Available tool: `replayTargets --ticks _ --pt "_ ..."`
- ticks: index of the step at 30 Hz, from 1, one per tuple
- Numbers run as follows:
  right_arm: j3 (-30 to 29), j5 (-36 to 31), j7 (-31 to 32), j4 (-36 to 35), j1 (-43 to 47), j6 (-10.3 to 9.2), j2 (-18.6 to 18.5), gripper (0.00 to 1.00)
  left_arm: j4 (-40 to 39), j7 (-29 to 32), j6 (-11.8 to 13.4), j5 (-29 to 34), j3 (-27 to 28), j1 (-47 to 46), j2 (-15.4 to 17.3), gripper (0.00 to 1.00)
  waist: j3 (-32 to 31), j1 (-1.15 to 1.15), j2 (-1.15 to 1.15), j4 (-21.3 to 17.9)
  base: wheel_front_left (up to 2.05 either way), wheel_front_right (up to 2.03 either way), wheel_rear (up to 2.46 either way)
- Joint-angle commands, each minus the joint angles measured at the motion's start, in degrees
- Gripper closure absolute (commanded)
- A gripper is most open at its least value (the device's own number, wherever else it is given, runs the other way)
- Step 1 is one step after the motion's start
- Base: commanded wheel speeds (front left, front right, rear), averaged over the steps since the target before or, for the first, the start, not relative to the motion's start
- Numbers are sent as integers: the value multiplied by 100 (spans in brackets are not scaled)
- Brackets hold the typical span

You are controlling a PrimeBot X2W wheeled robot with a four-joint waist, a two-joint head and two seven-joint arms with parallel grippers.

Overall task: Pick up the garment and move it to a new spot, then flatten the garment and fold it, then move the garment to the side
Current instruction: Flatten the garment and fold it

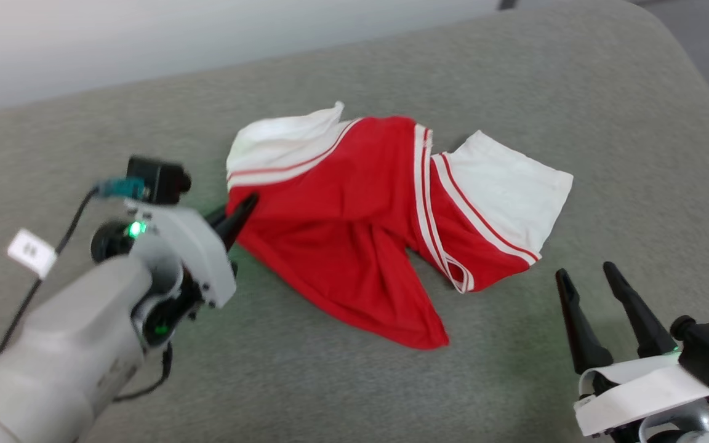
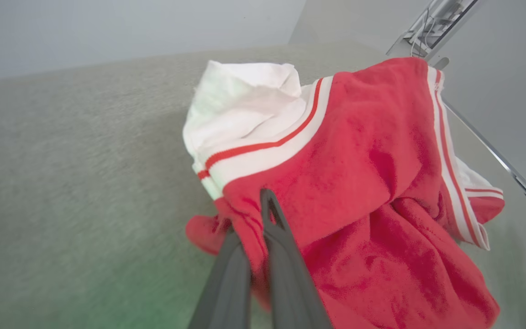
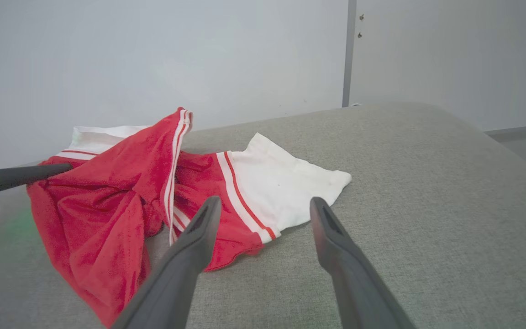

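One fingertip of the left gripper (image 2: 250, 217) lies hidden behind a fold of the garment (image 2: 359, 151), apparently pinched there.

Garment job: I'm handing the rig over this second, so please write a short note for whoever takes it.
Left gripper: shut on a red fold at the garment's left edge.
Right gripper: open, empty, hovering apart from the garment, off its near right corner.
Garment: bunched and twisted on the grey cushion, one white panel spread at the right, another crumpled at the far left.
Done: the left grip is taken. Whether it has reached the new spot cannot be told.
Left: flatten it, fold it, then move it to the side.
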Motion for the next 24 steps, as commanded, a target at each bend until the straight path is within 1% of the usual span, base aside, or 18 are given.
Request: replayTargets --ticks 1,5,10,11,12,13,14,16,19,21,24 --pt "-75 -46 55 -85 99 -5 -25 0 -7 -88 12 -78 13 176 30 100 -334 0 0 534 0 0 0" --pt "-167 -66 223 -325 193 -5 -39 0 16 -195 12 -243 -15 533 165 100 -315 0 0 671 0 0 0" --pt "-190 -84 354 -479 230 -4 -44 0 -3 32 12 -363 -120 727 238 100 -305 0 0 756 0 0 0" --pt "-181 -87 373 -492 227 -4 -37 0 -23 106 12 -386 -143 743 247 85 -305 0 0 760 0 0 0" --pt "-171 -92 380 -508 221 -4 -30 0 -48 172 12 -392 -163 744 264 60 -306 0 0 760 0 0 0" --pt "-161 -95 395 -522 213 -5 -26 0 -64 241 12 -389 -178 730 305 21 -305 0 0 756 0 0 0" --pt "-148 -96 410 -531 206 -4 -25 0 -87 330 12 -390 -198 694 364 0 -301 0 0 747 0 0 0" --pt "-123 -92 421 -559 205 -4 -38 0 -176 504 12 -313 -223 539 532 0 -293 0 0 713 0 0 0" --pt "-144 -95 425 -590 225 -4 -47 0 -420 924 11 -198 -275 246 825 0 -257 0 0 642 0 0 0" --pt "-144 -89 410 -606 239 -4 -34 0 -579 1280 12 -30 -312 -9 1064 0 -219 0 0 585 0 0 0" --pt "-70 -78 384 -614 208 -4 -4 0 -707 1690 12 249 -341 -479 1279 0 -119 0 0 473 0 0 0"
